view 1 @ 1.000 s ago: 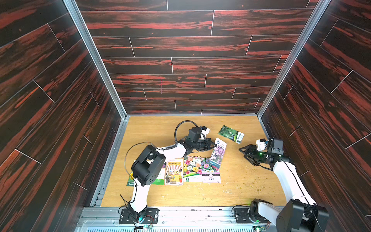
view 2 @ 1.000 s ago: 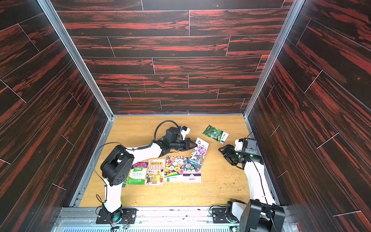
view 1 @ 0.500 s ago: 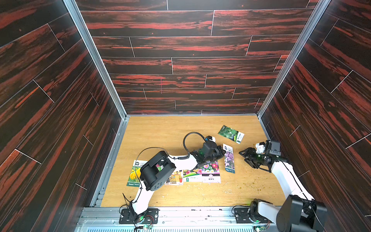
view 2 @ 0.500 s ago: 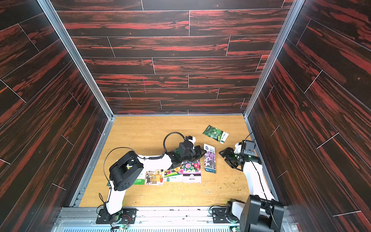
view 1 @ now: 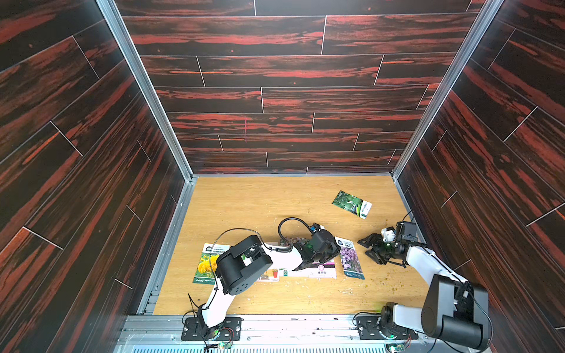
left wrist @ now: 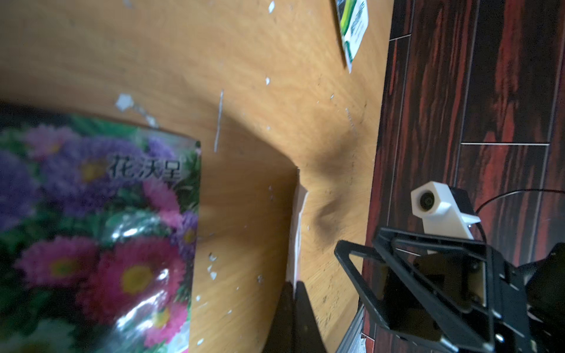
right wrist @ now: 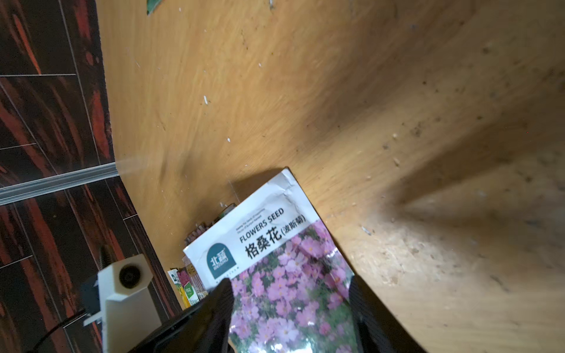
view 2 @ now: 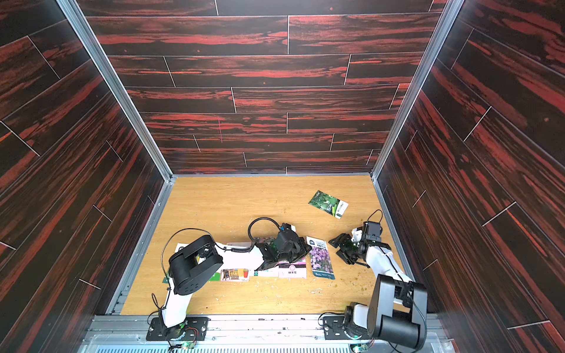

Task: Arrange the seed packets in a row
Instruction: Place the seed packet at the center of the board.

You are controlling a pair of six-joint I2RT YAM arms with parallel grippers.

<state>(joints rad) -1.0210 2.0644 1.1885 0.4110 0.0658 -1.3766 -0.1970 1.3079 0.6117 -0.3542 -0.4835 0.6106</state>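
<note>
My left arm (view 1: 241, 269) hides most of the row's middle packets (view 1: 321, 271); the aster packet (left wrist: 91, 229) is blurred and edge-cropped; the pink-flower packet (right wrist: 305, 275) runs past my right wrist view's edge.

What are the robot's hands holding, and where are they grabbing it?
The left gripper is pinched shut on the pink-flower packet, seemingly by one long edge. The right gripper is open and holds nothing.
</note>
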